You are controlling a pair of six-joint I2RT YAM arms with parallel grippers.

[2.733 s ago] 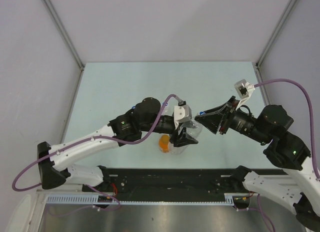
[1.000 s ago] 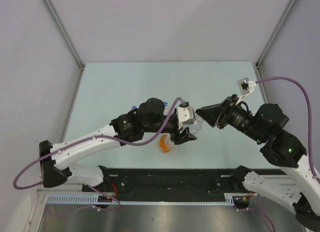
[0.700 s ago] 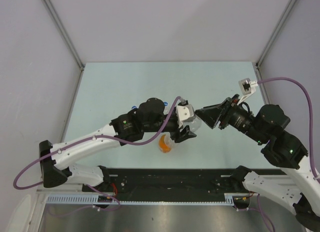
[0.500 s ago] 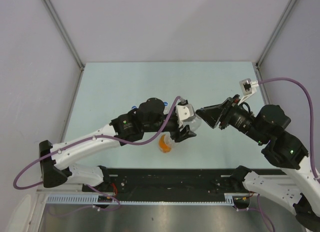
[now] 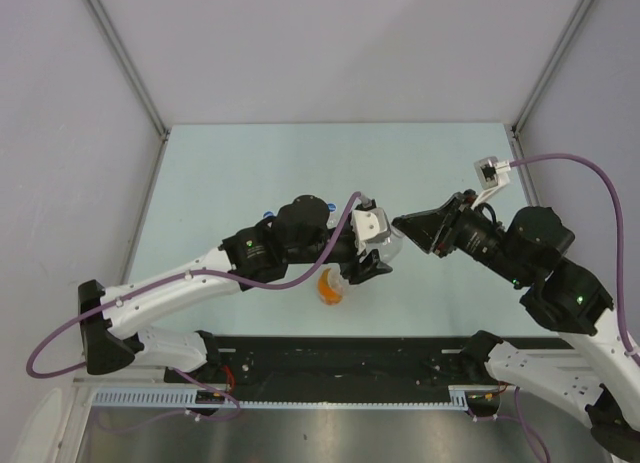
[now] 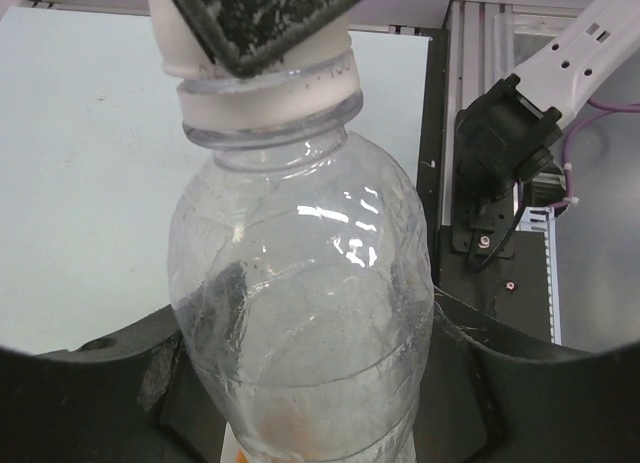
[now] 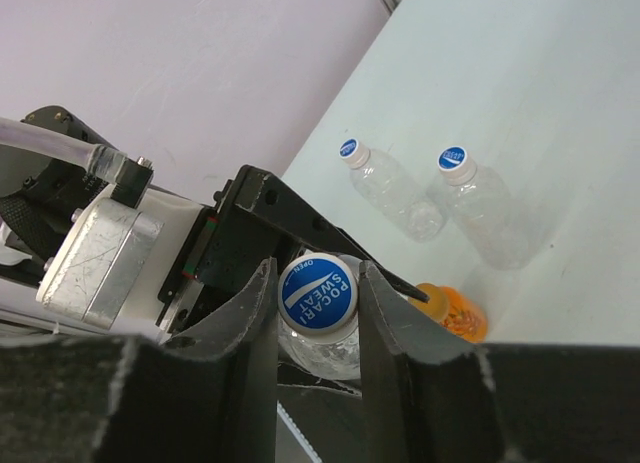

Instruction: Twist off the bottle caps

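- From above, the left fingers (image 5: 368, 270) are clamping the held bottle (image 5: 391, 250) in mid-air over the counter (image 5: 300, 173), with its neck pointing toward the right arm. I judge the left arm is acting as a vise so the body is not turning with the cap. The right fingers (image 5: 412, 229) are meeting that neck end-on, lined up with the bottle's axis as a twisting wrist needs. The orange bottle (image 5: 328, 286) is standing on the counter just below the pair.
- In the left wrist view, the left fingers (image 6: 95, 388) are squeezing the held bottle (image 6: 305, 323) around its wide lower body, one on each side, leaving the neck free. One of the right fingers (image 6: 260, 18) is pressing over the cap end, hiding most of the cap.
- In the right wrist view, the right fingers (image 7: 248, 328) are pinching the blue cap (image 7: 317, 292) from both sides, its printed top facing the camera. It is sitting on the neck, so I judge it not yet off. A capped clear bottle (image 7: 395, 195) and a second capped bottle (image 7: 485, 218) are standing side by side on the counter (image 7: 540, 103). The orange bottle (image 7: 452, 314) is standing nearer, within reach for later.
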